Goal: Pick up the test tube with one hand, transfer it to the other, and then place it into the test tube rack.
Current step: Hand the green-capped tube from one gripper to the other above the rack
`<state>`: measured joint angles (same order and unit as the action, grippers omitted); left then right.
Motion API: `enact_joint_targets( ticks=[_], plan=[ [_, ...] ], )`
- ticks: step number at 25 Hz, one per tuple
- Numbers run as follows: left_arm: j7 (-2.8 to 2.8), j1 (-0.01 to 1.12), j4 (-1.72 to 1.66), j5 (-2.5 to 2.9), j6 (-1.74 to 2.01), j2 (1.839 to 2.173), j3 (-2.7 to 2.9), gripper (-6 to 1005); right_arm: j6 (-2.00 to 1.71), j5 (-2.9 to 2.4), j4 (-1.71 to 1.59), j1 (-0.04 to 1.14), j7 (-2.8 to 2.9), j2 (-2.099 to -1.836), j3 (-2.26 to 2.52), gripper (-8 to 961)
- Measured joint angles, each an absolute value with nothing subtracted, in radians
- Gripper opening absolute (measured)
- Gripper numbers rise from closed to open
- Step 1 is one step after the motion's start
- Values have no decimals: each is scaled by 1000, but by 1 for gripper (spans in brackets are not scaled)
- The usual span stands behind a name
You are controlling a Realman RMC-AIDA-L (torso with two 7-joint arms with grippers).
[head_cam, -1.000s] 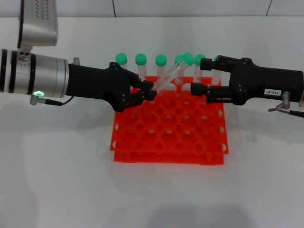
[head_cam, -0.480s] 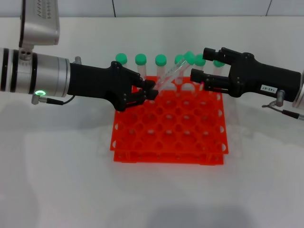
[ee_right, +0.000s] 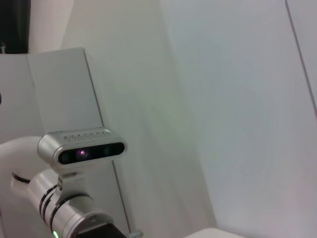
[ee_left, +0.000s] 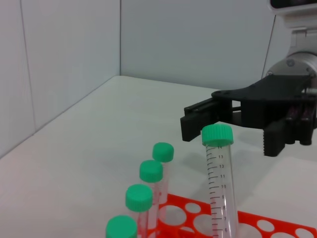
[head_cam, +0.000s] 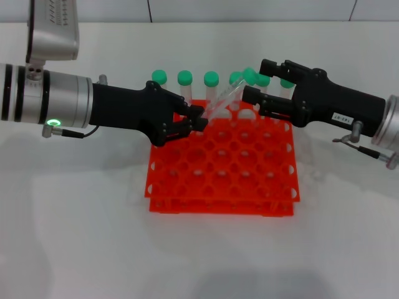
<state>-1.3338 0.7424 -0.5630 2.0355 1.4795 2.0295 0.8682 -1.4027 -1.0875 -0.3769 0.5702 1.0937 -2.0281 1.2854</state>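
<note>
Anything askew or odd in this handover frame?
Only the test tube is off vertical: it leans above the test tube rack, its lower end pinched in the left hand. The right hand, open, is at its green cap. The row of racked tubes stands upright.

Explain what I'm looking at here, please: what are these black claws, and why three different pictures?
It is a two-armed robot. The wide picture comes from a camera on its head; the other two come from cameras on its wrists. The left gripper pinches the lower end of a tilted test tube with a green cap. The right gripper, fingers open, reaches for the capped end to take it over. Below is an orange-red test tube rack on a white table, with more green-capped tubes standing along its far row. The right wrist picture shows mostly wall and the left arm's camera.
</note>
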Motion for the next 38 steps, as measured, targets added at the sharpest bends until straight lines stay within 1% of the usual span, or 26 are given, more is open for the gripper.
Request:
enact_joint_targets(
  ticks=[7, 17, 24, 38],
  plan=[
    [-1332, 739, -563, 2035, 1474, 2032, 868, 190, -1384, -818, -337, 561, 989, -2028, 1470, 793],
    [-1330, 741, -563, 2034, 1474, 2033, 868, 190, -1304, -581, -338, 560, 910, -2028, 1698, 792],
    [-1330, 741, -563, 2034, 1473, 2032, 868, 190, -1302, -519, -349, 536, 887, -2028, 1733, 790],
    [-1328, 742, -563, 2034, 1462, 2031, 872, 188, -1297, -507, -349, 539, 895, -2028, 1751, 750]
  ],
)
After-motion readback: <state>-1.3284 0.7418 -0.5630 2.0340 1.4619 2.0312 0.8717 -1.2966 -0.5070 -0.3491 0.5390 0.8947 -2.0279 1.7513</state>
